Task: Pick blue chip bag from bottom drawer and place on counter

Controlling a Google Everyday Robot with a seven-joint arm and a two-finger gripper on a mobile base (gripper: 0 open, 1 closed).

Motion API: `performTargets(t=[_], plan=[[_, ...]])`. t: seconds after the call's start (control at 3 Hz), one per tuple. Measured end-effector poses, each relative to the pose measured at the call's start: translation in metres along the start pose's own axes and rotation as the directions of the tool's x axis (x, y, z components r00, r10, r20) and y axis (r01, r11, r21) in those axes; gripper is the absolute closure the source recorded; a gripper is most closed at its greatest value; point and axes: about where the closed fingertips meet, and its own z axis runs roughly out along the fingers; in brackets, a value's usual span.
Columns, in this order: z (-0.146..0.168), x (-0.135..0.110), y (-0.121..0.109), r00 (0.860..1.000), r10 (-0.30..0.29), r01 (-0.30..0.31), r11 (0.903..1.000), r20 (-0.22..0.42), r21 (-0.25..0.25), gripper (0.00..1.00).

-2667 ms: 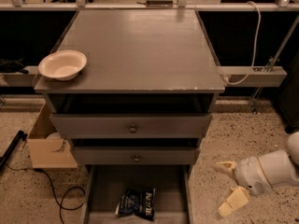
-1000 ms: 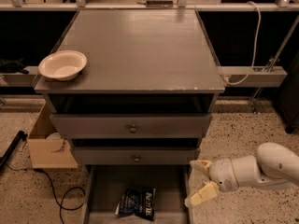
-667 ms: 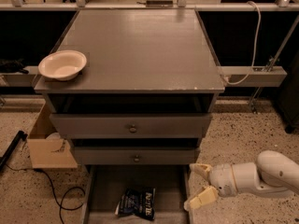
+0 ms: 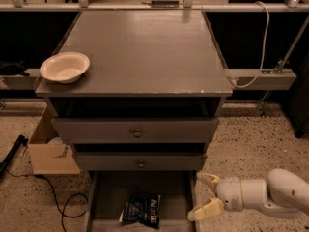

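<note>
Counter (image 4: 145,52) — bowl (image 4: 64,66), drawer (image 4: 140,185) — chip bag (image 4: 141,210), gripper (image 4: 195,196) beside it

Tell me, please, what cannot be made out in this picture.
- Camera view: front of the bottom drawer, cut off by the lower edge.
- Blue chip bag: lettering too small to read.
- Open gripper, right of the drawer: its arm is cut off by the right edge.
- Space under the counter: too dark.
</note>
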Motion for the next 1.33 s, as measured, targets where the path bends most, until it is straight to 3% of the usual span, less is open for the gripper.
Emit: performTargets(t=[0.33,0.67,1.0,1.33], plan=[[0.005,0.008,-0.011,0.992,-0.006,-0.004,0.9968,0.125,0.080,0.00],[0.001,0.001,-0.025,0.976,-0.015,-0.014,0.9911,0.216,0.132,0.00],[-0.008,-0.021,-0.047,0.973,-0.020,-0.022,0.9835,0.228,0.180,0.00],[-0.009,-0.024,-0.050,0.973,-0.021,-0.022,0.9826,0.228,0.185,0.00]])
